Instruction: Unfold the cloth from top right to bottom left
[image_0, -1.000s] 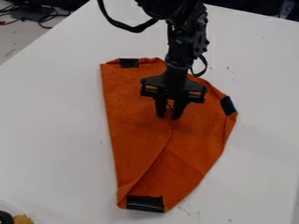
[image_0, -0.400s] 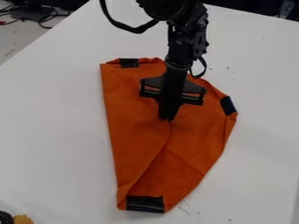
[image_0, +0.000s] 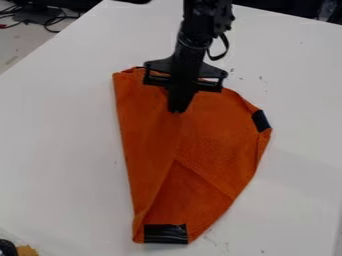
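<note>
Back toward the far edge of the table and a little to the left, the pincer has travelled with its arm, dragging a bit of cloth along. Its two tips, slightly apart at first, are now pressed together with a pinch of that orange cloth between them, and the crease that runs down from them has shifted left too. Most of the cloth lies on the near side of the pincer, narrowing toward the camera, while its far edge passes behind the tips, under the pincer's wide crosspiece. Just below the grip a soft ridge comes down, then slants left along a folded layer, and a thin straight seam runs off from it to the lower right. To the right of the pincer, a black patch sits on the cloth's side edge; well below the pincer, a shiny black strip crosses the near end. White table spreads out on both sides. Well apart from the pincer, dark cables lie off the table to the upper left, and a yellowish-brown lump sits far to the lower left.
</note>
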